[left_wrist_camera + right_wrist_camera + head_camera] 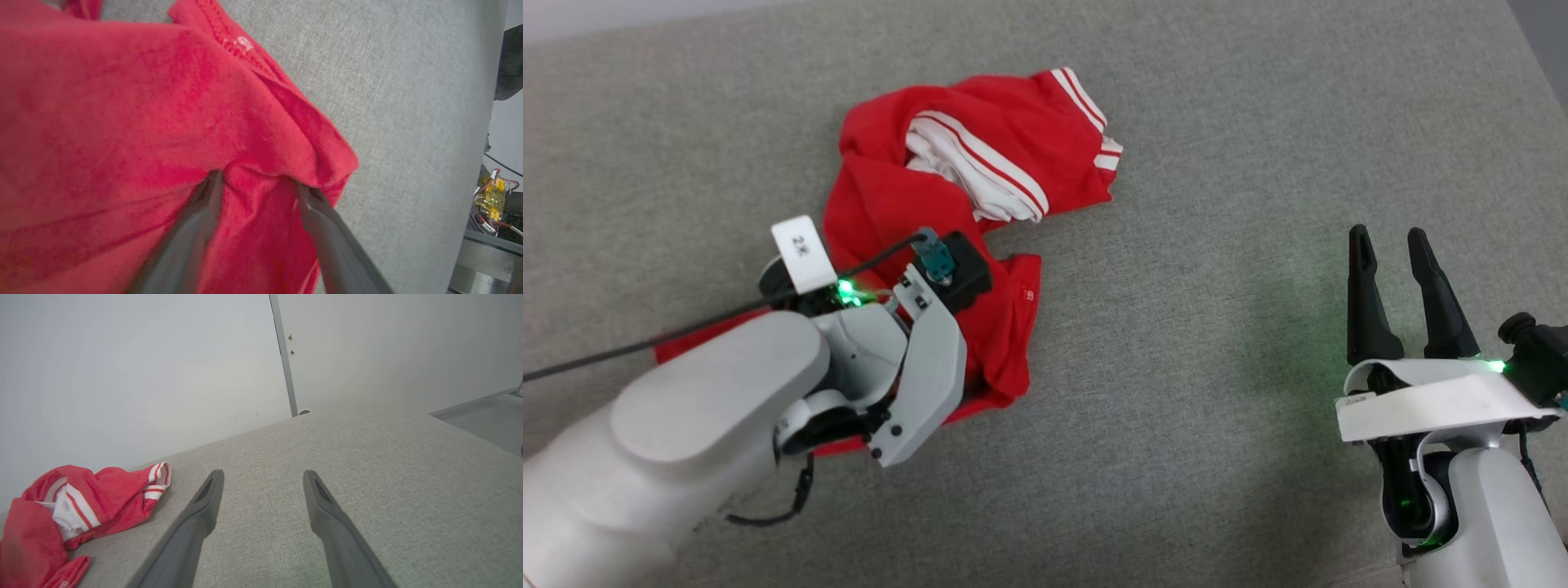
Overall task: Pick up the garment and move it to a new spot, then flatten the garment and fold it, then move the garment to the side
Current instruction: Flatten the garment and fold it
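The garment [890, 196] lies crumpled on the grey fabric surface [1217, 245], red with white-and-red striped trim and white lining showing at its top. My left wrist [915, 343] hangs over its lower part, hiding the fingers below. In the left wrist view my left gripper [259, 179] is open, both fingertips pressed into the red garment [122, 122] with a raised fold of cloth between them. My right gripper [1388, 245] stands open at the right, well clear of the cloth. In the right wrist view the right gripper [263, 475] holds nothing, and the garment [106, 494] lies far left.
A black cable [645, 339] runs left from my left wrist. The surface's right edge [1535, 49] shows at the upper right. A pale wall and a grey door frame [284, 359] stand behind the surface. Yellow-tagged wiring [492, 196] sits beyond its edge.
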`<state>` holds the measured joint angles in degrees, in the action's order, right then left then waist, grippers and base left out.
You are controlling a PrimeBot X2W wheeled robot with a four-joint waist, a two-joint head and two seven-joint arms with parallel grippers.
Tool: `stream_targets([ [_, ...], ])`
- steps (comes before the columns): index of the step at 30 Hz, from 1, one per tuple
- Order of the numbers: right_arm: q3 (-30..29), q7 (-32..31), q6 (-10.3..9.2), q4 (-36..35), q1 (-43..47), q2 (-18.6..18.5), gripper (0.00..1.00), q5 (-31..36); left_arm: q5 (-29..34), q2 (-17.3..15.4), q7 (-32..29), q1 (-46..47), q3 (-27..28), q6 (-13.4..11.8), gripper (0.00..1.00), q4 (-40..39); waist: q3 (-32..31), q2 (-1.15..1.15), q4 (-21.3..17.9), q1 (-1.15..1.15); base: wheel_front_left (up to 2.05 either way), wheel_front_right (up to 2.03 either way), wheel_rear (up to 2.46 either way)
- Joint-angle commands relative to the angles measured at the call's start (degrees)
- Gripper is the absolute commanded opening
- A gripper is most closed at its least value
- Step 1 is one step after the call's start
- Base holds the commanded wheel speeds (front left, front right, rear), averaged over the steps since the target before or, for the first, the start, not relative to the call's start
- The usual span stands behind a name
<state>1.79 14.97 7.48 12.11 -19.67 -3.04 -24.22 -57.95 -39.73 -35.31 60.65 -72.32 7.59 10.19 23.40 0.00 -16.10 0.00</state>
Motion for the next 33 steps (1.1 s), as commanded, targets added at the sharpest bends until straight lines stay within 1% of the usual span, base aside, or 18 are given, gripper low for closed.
stream_targets([
  [1,0.2,0.3,0.03,-0.1,-0.7,0.2,1.00,-0.4,0.6,0.4,-0.7,-3.7,-2.1,-0.2,0.27,2.5,1.5,0.00,-1.0,0.00,0.00,0.00,0.00],
  [2,0.1,0.3,0.03,-0.1,-0.8,0.2,1.00,-0.5,-0.1,0.5,0.4,-3.5,-2.2,-0.2,0.00,3.2,1.6,0.00,-1.0,0.00,0.00,0.00,0.00],
  [5,-0.4,0.3,0.03,-0.1,-0.9,0.2,1.00,-0.4,-1.6,1.4,3.3,-2.9,-2.3,-0.2,0.00,4.0,1.6,0.00,-0.5,0.00,0.00,0.00,0.00],
  [7,-0.9,0.3,0.03,0.1,-0.6,0.2,1.00,-0.1,-3.9,1.7,6.0,-1.5,-2.1,-0.2,0.00,4.1,1.3,0.00,0.1,0.00,0.00,0.00,0.00],
  [9,-1.2,0.3,0.03,0.3,-0.4,0.2,1.00,0.0,-5.0,1.4,8.1,0.6,-1.6,-0.2,0.00,3.2,1.0,0.00,0.8,0.00,0.00,0.00,0.00],
  [10,-1.2,0.3,0.03,0.3,-0.4,0.2,1.00,0.0,-5.0,1.4,8.1,0.6,-1.6,-0.2,0.00,3.2,1.0,0.00,0.8,0.00,0.00,0.00,0.00],
  [11,-1.3,0.3,0.03,0.3,-0.3,0.2,1.00,0.0,-6.2,1.1,9.3,1.4,-1.2,-0.2,0.00,2.7,0.8,0.00,1.2,0.00,0.00,0.00,0.00],
  [14,-1.4,0.3,0.03,0.5,0.1,0.2,1.00,-0.1,-10.8,-0.6,12.8,4.2,1.8,-0.2,0.00,1.1,0.1,0.00,2.4,0.00,0.00,0.00,0.00],
  [18,-1.6,0.3,0.03,0.8,0.3,0.2,1.00,0.0,-20.2,-2.1,16.2,6.0,8.4,-0.2,0.00,-0.5,-0.6,0.00,3.6,0.00,0.00,0.00,0.00],
  [21,-1.7,0.3,0.03,0.9,0.2,0.1,1.00,0.0,-25.7,-4.4,18.0,7.2,13.3,-0.2,0.00,0.2,-0.8,0.00,4.1,0.00,0.00,0.00,0.00],
  [24,-1.8,0.3,0.03,0.9,0.1,0.1,1.00,0.0,-28.7,-6.6,19.0,7.4,16.3,-0.6,0.00,3.6,-0.9,0.00,4.2,0.00,0.00,0.00,0.00],
  [27,-1.6,0.3,0.03,0.6,-0.2,0.1,1.00,-0.3,-29.9,-9.0,20.4,6.6,18.0,-1.9,0.00,8.6,-0.6,0.00,3.9,0.00,0.00,0.00,0.00],
  [31,-2.1,0.3,0.03,0.5,-0.1,0.1,1.00,-0.5,-30.3,-10.9,21.1,3.8,18.0,-4.1,0.00,16.2,-0.2,0.00,3.4,0.00,0.00,0.00,0.00],
  [33,-2.3,0.3,0.03,0.4,0.0,0.1,1.00,-0.4,-31.1,-11.1,21.1,2.2,17.8,-4.9,0.00,19.7,0.0,0.00,3.2,0.00,0.00,0.00,0.00],
])
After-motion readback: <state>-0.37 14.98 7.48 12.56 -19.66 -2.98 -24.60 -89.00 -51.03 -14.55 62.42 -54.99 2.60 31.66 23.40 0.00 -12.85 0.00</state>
